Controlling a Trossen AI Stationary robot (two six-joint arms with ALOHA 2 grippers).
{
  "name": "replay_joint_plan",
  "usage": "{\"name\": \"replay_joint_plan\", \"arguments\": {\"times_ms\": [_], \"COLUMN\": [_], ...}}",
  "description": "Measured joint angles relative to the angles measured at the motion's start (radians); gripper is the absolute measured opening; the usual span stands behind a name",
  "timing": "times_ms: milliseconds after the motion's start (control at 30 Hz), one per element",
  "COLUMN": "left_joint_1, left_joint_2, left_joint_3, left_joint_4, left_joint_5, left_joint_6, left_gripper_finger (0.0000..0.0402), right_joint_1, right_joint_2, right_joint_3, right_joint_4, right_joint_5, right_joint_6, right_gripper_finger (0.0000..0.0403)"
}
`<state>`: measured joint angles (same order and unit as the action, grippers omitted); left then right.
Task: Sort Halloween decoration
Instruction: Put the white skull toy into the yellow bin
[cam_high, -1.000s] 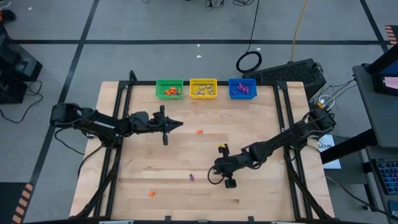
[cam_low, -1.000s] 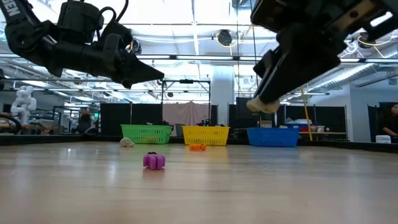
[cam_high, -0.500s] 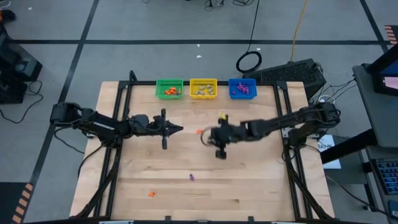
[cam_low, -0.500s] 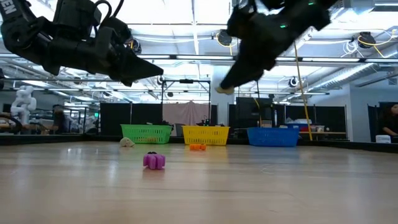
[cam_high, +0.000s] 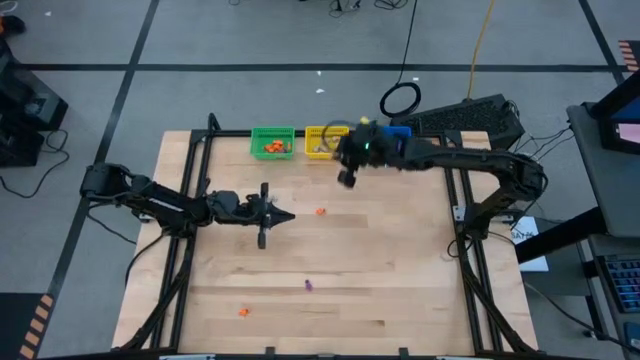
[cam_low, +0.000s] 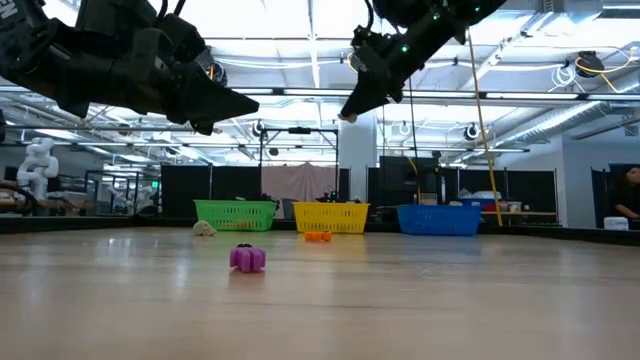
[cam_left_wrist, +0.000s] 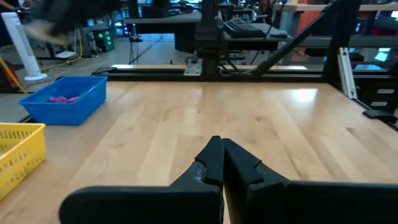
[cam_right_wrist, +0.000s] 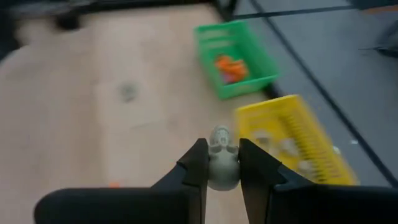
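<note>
My right gripper (cam_high: 338, 152) hovers high at the far edge, by the yellow basket (cam_high: 322, 140), shut on a pale beige-grey decoration (cam_right_wrist: 221, 160), which also shows in the low view (cam_low: 345, 117). On the table lie an orange decoration (cam_high: 320, 211), a purple one (cam_high: 308, 285) and another orange one (cam_high: 243, 311). The low view shows one more pale decoration (cam_low: 204, 229) in front of the green basket. My left gripper (cam_high: 290, 216) hangs shut and empty above the table's left middle; its fingertips (cam_left_wrist: 219, 146) meet. My right gripper pinches the pale decoration by its two sides (cam_right_wrist: 219, 171) between its two fingers. The rounded top of the decoration sticks out past the fingertips. The fingers slant downward toward the table's left. The decoration is lifted well clear of the table.
Three baskets stand in a row at the far edge: green (cam_high: 272, 142) with orange pieces, yellow with pale pieces, and blue (cam_high: 400, 132) with purple pieces, partly under my right arm. A black frame runs along the table's sides.
My right gripper has swung from the table's near right toward the far edge and risen, carrying the pale decoration up beside the yellow basket. My left gripper has drifted a little toward the near edge, still shut.
</note>
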<state>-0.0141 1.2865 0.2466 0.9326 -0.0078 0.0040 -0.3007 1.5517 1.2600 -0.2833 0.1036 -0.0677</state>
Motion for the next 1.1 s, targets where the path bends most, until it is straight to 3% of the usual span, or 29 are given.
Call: {"name": "replay_joint_plan", "arguments": {"times_ms": [200, 600, 800, 933, 1100], "left_joint_1": [-0.015, -0.015, -0.015, -0.015, -0.015], "left_joint_2": [0.0, 0.0, 0.0, 0.0, 0.0], "left_joint_3": [0.0, 0.0, 0.001, 0.001, 0.001], "left_joint_4": [0.0, -0.008, -0.02, -0.078, -0.12], "left_joint_5": [-0.029, -0.029, -0.023, -0.021, -0.023], "left_joint_6": [-0.002, -0.002, -0.021, -0.028, -0.083], "left_gripper_finger": [0.0, 0.0, 0.0, 0.0, 0.0], "right_joint_1": [-0.147, -0.311, -0.343, -0.341, -0.341], "right_joint_2": [0.055, 0.387, 0.53, 0.575, 0.578], "right_joint_3": [0.025, 0.237, 0.351, 0.384, 0.387], "right_joint_4": [-0.002, -0.012, -0.083, -0.093, -0.099], "right_joint_5": [-0.075, -0.11, -0.204, -0.211, -0.21], "right_joint_6": [-0.006, -0.05, -0.05, -0.05, -0.054], "right_gripper_finger": [0.0045, 0.0045, 0.0045, 0.0047, 0.0081]}}
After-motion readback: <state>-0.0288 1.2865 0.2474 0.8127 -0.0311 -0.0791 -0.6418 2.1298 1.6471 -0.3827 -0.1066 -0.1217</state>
